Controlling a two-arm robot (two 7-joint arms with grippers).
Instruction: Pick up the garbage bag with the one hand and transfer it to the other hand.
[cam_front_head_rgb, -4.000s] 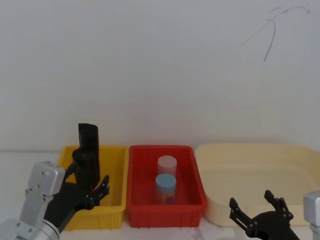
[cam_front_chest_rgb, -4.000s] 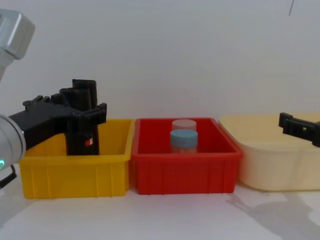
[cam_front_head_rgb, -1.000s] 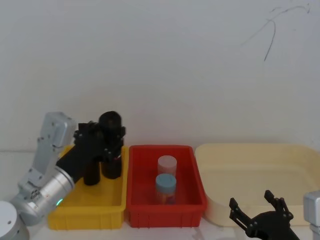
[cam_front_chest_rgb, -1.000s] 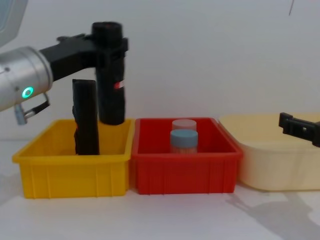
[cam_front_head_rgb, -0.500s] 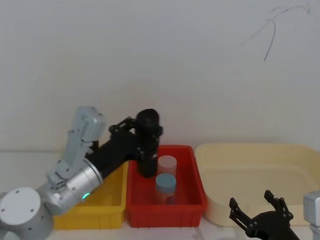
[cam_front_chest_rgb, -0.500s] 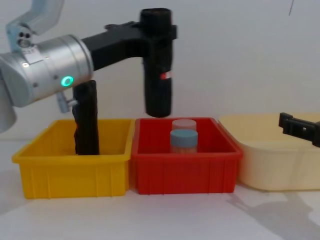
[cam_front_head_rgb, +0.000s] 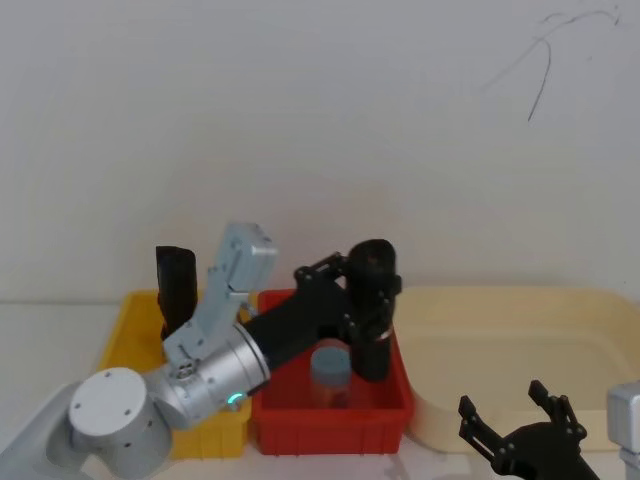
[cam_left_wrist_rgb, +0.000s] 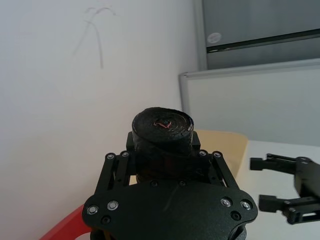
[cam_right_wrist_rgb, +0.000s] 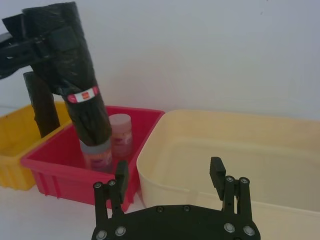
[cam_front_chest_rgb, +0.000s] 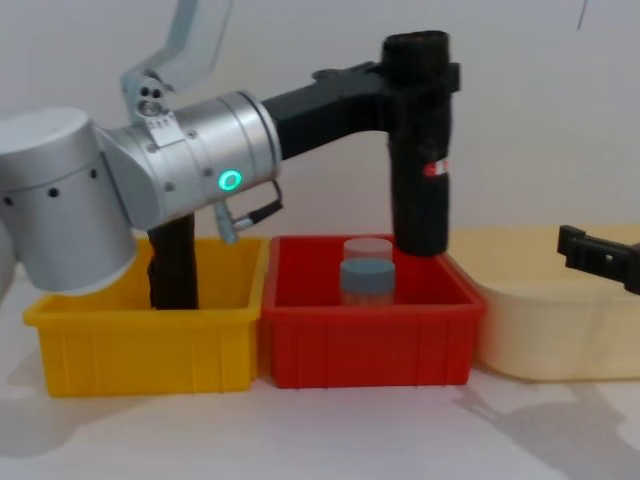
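The garbage bag is a tall black roll with a small red-and-white label. It hangs upright over the right end of the red bin. My left gripper is shut on the roll near its top, reaching in from the left on a silver arm with a green light. The head view has the bag beside the jars, with the left gripper around it. My right gripper sits low at the front right, open and holding nothing, apart from the bag. In the right wrist view its fingers are spread.
A yellow bin on the left holds a slimmer black roll. The red bin contains a blue-lidded jar and a pale-lidded jar. A large cream tub stands on the right. A white wall is close behind.
The left arm has lifted the bag out of the yellow bin and carried it right, from the red bin's left side to its right end. The right gripper has not moved.
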